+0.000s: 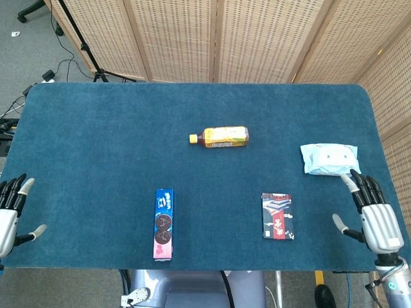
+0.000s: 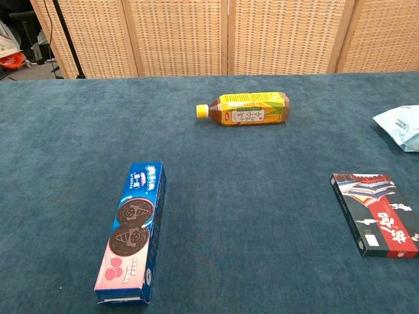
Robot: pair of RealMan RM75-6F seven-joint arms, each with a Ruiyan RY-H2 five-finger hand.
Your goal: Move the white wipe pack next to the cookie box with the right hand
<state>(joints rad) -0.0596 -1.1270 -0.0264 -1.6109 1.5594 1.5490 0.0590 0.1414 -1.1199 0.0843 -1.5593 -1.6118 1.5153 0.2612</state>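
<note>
White wipe pack (image 1: 330, 159) lies untouched, just beyond right hand (image 1: 375, 216) fingertips | fingers spread, holding nothing | step: approach | next: reach, grasp, carry leftward beside cookie box (image 1: 164, 223)

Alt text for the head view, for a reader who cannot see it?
The right robot hand, open, lies just short of the white wipe pack on a blue table. Cookie box, red-black box and bottle lie apart; the left robot hand rests open.

Teal table (image 1: 96, 141) — blue-and-pink cookie box (image 1: 164, 223), yellow-labelled bottle (image 1: 219, 136), pale blue-white wipe pack (image 1: 329, 158) — black-and-red box (image 1: 277, 215).
</note>
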